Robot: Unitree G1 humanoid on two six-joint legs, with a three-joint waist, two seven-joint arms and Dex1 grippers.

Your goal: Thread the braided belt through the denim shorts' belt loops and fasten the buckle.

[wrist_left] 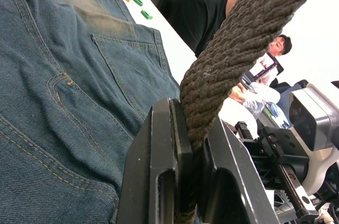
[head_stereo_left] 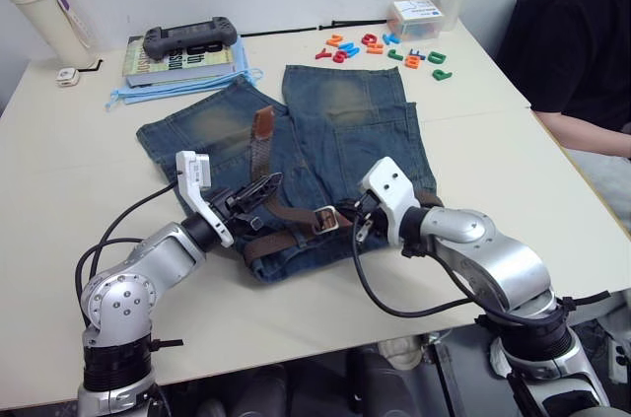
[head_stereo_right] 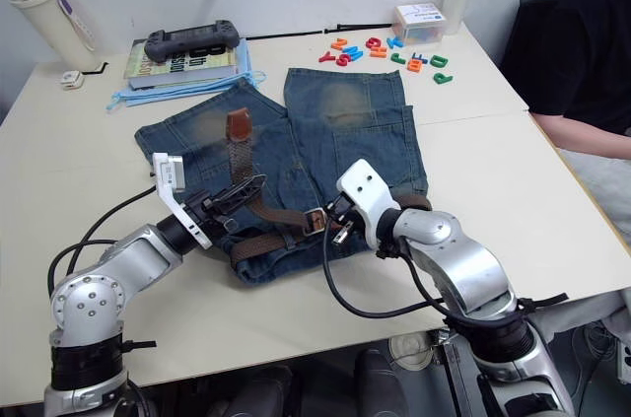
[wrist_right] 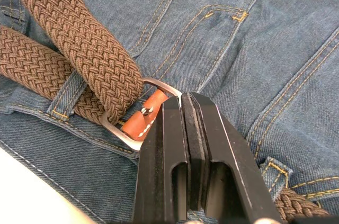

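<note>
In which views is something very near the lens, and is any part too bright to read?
Left wrist view: the braided belt and the left gripper loom large, and the background behind the person is washed out white. Right wrist view: the right gripper covers the lower middle, while the buckle and denim shorts show clear weave.

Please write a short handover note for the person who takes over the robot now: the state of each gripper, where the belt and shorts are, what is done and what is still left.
Left gripper: shut on the braided belt, holding the free end up above the denim shorts; the tan tip points toward the far side of the table.
Right gripper: shut, fingertips at the buckle on the waistband.
Done: the belt lies along the waistband, passes under at least one belt loop and goes through the buckle frame.
Left: whether every loop is threaded cannot be seen. The prong is hidden, so fastening is unconfirmed; pull tight and check.
</note>
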